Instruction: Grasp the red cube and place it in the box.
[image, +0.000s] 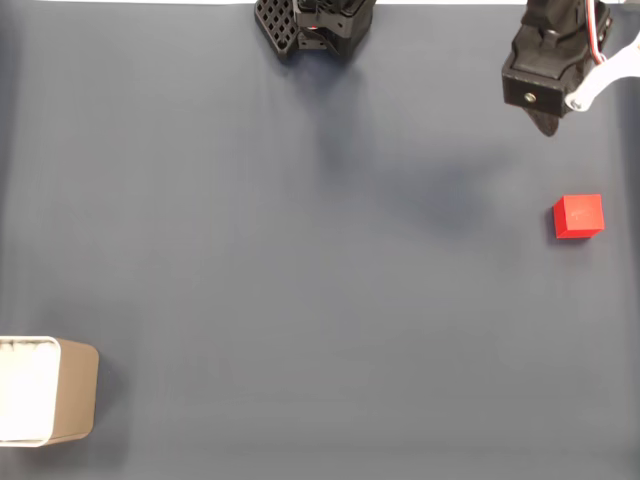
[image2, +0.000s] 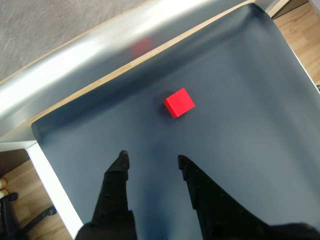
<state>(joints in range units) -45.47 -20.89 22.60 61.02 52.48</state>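
the red cube (image: 579, 216) is sitting alone on the dark blue-grey mat (image: 300, 260), flat on one face and touching nothing. taking the cube as landmark: in the fixed view the gripper (image: 548, 118) is hanging just above it in the picture, not touching it; the box (image: 62, 391) is lying far off toward the lower left corner, well apart, showing a tan wall and white interior. in the wrist view the cube (image2: 179, 102) is lying ahead of the black fingers (image2: 118, 167), slightly right of the gap between them. the fingers are standing apart with nothing between them, the gap looking wider than the cube. judged by its look, the cube is light, rigid and matte, so slip risk appears low; two opposite flat side faces offer the soundest hold, with the jaws squared to them rather than across corners.
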